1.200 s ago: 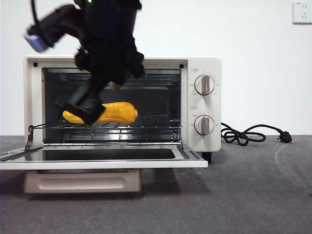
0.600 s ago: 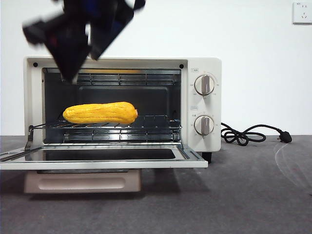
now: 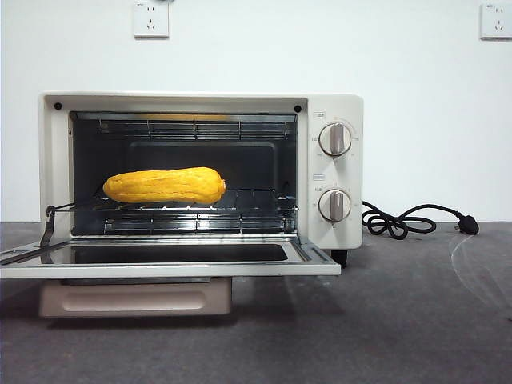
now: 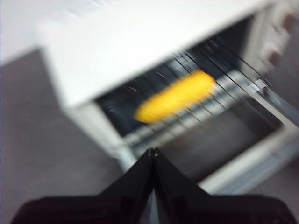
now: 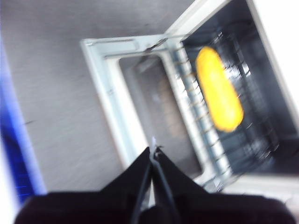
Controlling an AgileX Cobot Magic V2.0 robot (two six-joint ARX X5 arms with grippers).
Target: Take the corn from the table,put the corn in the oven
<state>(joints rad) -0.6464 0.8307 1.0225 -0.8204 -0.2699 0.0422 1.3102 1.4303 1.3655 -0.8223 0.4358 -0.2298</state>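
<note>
The orange-yellow corn (image 3: 165,186) lies lengthwise on the wire rack inside the cream-white oven (image 3: 336,108), toward the left of the cavity. The oven's glass door (image 3: 168,256) hangs fully open and flat. No arm shows in the front view. In the blurred left wrist view my left gripper (image 4: 153,151) is shut and empty, raised well back from the corn (image 4: 175,95). The right wrist view shows my right gripper (image 5: 153,150) shut and empty too, above the open door (image 5: 117,98), with the corn (image 5: 218,88) beyond it on the rack.
A black power cord (image 3: 400,220) with its plug lies on the dark grey table (image 3: 400,320) right of the oven. Two grey knobs (image 3: 335,138) sit on the oven's right panel. White wall sockets (image 3: 151,18) are on the wall behind.
The arm that stood in front of the oven by the corn has lifted up and left the front view. The corn stays put on the rack.
</note>
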